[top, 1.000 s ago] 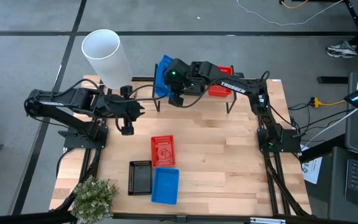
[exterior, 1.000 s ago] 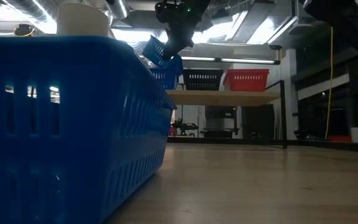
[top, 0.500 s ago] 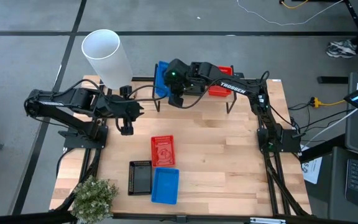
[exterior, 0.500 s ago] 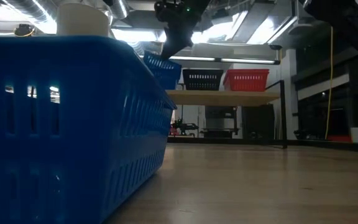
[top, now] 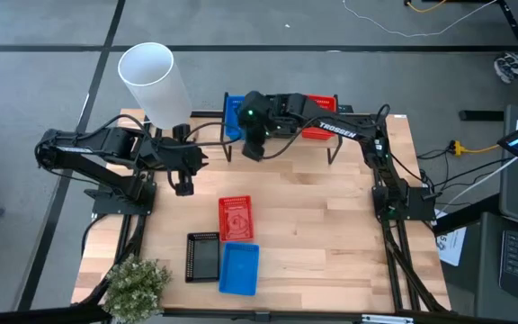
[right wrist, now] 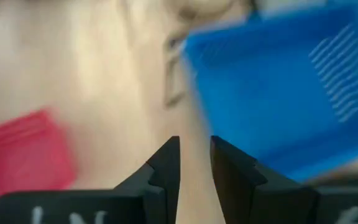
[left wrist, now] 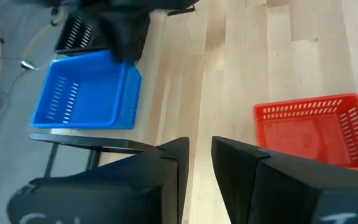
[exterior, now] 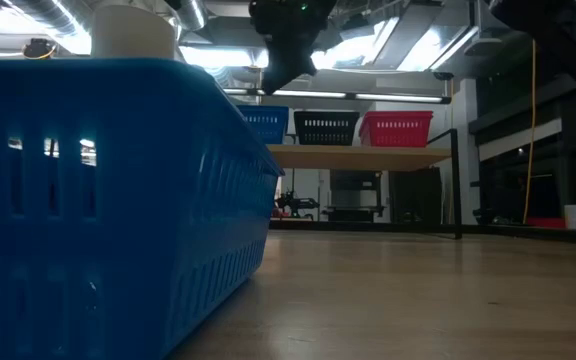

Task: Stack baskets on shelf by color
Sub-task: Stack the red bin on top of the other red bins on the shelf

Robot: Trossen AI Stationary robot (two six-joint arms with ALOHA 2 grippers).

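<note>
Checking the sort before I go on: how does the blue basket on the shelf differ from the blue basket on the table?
The blue basket on the shelf sits at the shelf's left end, beside a black basket; the blue basket on the table lies at the near edge, next to another black one. The right pincer hovers, open, by the shelf one; no pincer is near the table one. Both are upright, same colour and mesh walls.

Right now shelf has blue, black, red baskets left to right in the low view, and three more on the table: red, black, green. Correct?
Not quite: none of the table baskets is green. The high view shows a red basket, a black basket and a blue basket there. The shelf order in the low view is as you say.
</note>
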